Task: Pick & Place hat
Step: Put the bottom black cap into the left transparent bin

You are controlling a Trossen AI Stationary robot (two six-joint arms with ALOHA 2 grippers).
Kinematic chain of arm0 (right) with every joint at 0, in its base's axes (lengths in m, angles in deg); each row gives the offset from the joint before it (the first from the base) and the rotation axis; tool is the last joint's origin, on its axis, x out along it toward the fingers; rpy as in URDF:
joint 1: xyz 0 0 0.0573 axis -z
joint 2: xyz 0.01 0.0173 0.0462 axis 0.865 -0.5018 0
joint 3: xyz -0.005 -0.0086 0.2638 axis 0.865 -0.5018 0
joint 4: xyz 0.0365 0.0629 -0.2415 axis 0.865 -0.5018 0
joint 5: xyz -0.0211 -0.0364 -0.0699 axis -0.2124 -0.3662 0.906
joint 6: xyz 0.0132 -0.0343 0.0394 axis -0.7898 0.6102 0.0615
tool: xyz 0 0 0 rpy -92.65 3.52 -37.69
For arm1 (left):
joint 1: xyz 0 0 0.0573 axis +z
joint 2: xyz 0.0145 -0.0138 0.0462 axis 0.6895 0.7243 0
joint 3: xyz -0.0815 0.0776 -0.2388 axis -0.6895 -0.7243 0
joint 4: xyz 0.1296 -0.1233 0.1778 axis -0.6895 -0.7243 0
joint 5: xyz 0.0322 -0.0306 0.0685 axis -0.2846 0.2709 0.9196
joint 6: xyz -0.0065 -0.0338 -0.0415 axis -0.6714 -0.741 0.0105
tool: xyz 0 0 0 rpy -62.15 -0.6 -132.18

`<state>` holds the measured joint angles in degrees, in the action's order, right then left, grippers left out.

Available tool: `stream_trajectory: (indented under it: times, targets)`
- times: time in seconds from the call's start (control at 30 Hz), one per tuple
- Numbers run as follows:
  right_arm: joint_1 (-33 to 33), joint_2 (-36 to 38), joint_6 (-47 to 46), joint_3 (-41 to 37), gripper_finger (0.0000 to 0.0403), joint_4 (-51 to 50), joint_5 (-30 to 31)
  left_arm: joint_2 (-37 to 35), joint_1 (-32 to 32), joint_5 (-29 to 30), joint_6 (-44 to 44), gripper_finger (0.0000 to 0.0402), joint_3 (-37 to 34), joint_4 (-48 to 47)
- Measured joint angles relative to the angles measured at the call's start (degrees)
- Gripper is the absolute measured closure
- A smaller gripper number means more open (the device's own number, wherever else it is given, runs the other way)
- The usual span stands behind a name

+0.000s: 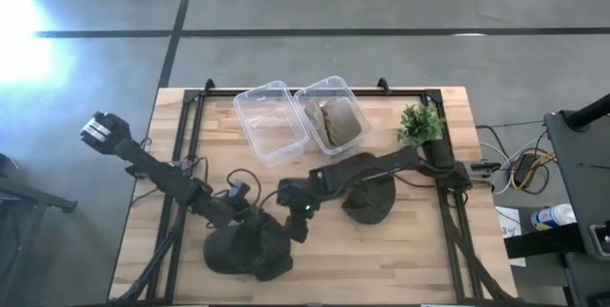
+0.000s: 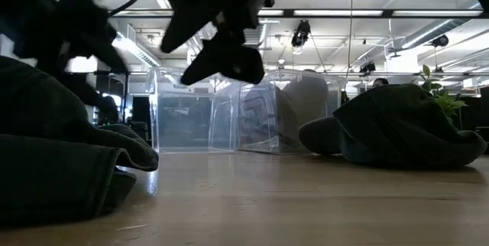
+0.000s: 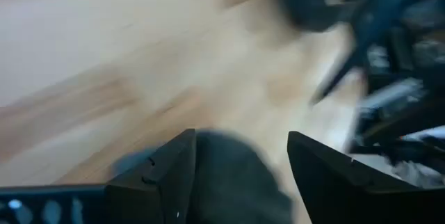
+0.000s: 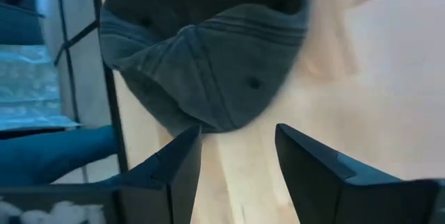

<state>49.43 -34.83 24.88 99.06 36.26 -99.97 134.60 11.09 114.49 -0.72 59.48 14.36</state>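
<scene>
- right gripper [image 4: 233, 151]: fingers apart with nothing between them. it hangs above the bare wood near the table's front middle. the gap faces the dark hat, which suggests an approach rather than a hold.
- dark hat [image 4: 205, 57]: task item. crumpled cap with stitched panels and eyelets, lying flat on the wood just ahead of the right gripper's tips, apart from them. in the overhead view it sits at the front edge [image 1: 243, 250], beside both grippers.
- left gripper [image 3: 240, 165]: fingers apart. dark cloth shows between them, but whether they touch it cannot be told. it is low over the dark hat's far side, perhaps to steady it or to take it.
- second hat [image 1: 370, 200]: dark, lying under the right arm's forearm, well behind its gripper. untouched, likely waiting its turn.
- two clear bins [image 1: 270, 121]: side by side at the table's far edge, well beyond both grippers. one holds a brownish folded item [image 1: 338, 121], so they are probably the drop point.
- potted plant [image 1: 420, 123]: beside the bins, near the right arm's base, out of the working path.
- table [image 1: 419, 250]: pale wooden top.
- judgement: the pick is not yet made; next is a close on the cap's cloth.
</scene>
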Motion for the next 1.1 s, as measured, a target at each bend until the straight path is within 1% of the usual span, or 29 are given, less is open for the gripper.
stream_trajectory:
  times: [0.03, 0.1, 0.17, 0.23, 0.3, 0.37, 0.47, 0.57, 0.63, 0.77, 0.83, 0.9, 1.03, 1.1]
  targets:
    - [-0.32, -1.08, -0.84, 0.67, 0.0223, 0.64, -0.61, 0.16, 0.53, -0.47, 2.52, 0.0182, 0.19, 1.93]
    - [-1.07, -2.89, -2.56, 1.87, 0.0223, 2.72, -1.24, -0.43, 1.18, -4.47, 6.00, 0.0182, 1.30, 0.84]
    - [-1.74, -4.74, -4.37, 3.33, 0.0223, 6.62, -1.78, -1.92, 0.86, -11.02, 7.82, 0.0182, 3.50, -4.87]
    - [-2.10, -6.60, -6.60, 5.04, 0.0223, 10.48, -2.89, -3.70, -0.45, -16.26, 7.98, 0.0182, 6.48, -13.62]
    - [-2.36, -9.03, -7.92, 7.57, 0.0223, 14.03, -3.75, -4.99, -2.76, -17.90, 8.65, 0.0182, 10.19, -23.41]
    - [-2.52, -11.62, -8.64, 10.45, 0.0223, 14.77, -4.33, -5.73, -5.25, -18.06, 9.22, 0.0182, 13.98, -31.83]
    - [-2.58, -16.09, -9.10, 15.19, 0.0223, 15.10, -5.93, -5.64, -9.21, -19.01, 7.49, 0.0182, 18.17, -40.52]
    - [-2.56, -20.39, -10.69, 19.29, 0.0223, 14.88, -8.43, -5.47, -13.02, -21.53, 2.85, 0.0182, 19.24, -41.80]
    - [-2.53, -22.82, -11.43, 21.34, 0.0223, 13.55, -8.69, -5.47, -15.40, -22.62, -1.69, 0.0182, 19.04, -42.13]
    - [-2.52, -25.82, -11.32, 22.67, 0.0224, 8.73, -7.99, -5.45, -20.57, -22.26, -10.60, 0.0182, 18.86, -43.14]
    - [-2.50, -26.01, -10.96, 22.72, 0.0226, 6.56, -6.25, -5.47, -22.88, -21.54, -15.69, 0.0182, 18.89, -44.71]
    - [-2.39, -26.03, -11.03, 22.32, 0.0230, 5.99, -6.12, -5.47, -25.16, -20.68, -21.13, 0.0182, 18.91, -47.90]
    - [-2.29, -25.91, -11.65, 21.02, 0.0239, 5.90, -5.89, -5.36, -29.25, -16.30, -32.87, 0.0182, 18.70, -53.89]
    - [-2.24, -25.90, -13.04, 20.90, 0.0243, 5.60, -5.83, -5.36, -30.63, -13.60, -37.57, 0.0182, 17.77, -53.24]
